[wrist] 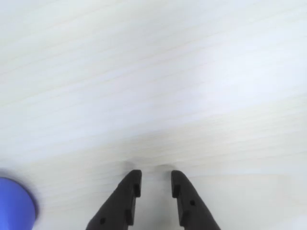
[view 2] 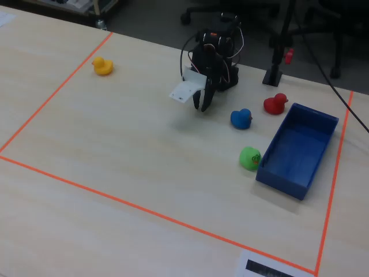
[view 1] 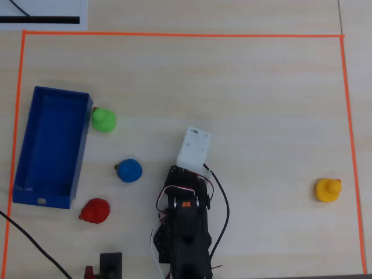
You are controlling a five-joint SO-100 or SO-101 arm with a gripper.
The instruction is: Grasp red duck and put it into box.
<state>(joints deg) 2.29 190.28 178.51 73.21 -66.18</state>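
Observation:
The red duck (view 1: 95,210) sits on the table near the front left in the overhead view, just right of the near end of the blue box (view 1: 49,139). In the fixed view the red duck (view 2: 275,104) is beside the far corner of the box (view 2: 297,147), which is empty. My gripper (view 2: 203,105) hangs over bare table, about two duck-widths from the red duck, with the blue duck between. In the wrist view my gripper (wrist: 155,175) is slightly open and empty, and the red duck is out of view there. In the overhead view a white camera mount (view 1: 195,145) hides the jaws.
A blue duck (view 1: 129,170) sits left of the arm and shows at the wrist view's bottom left corner (wrist: 14,203). A green duck (view 1: 103,120) sits by the box's long wall. A yellow duck (view 1: 328,189) is far right. Orange tape (view 1: 174,35) frames the workspace. A black stand (view 1: 110,264) is near the base.

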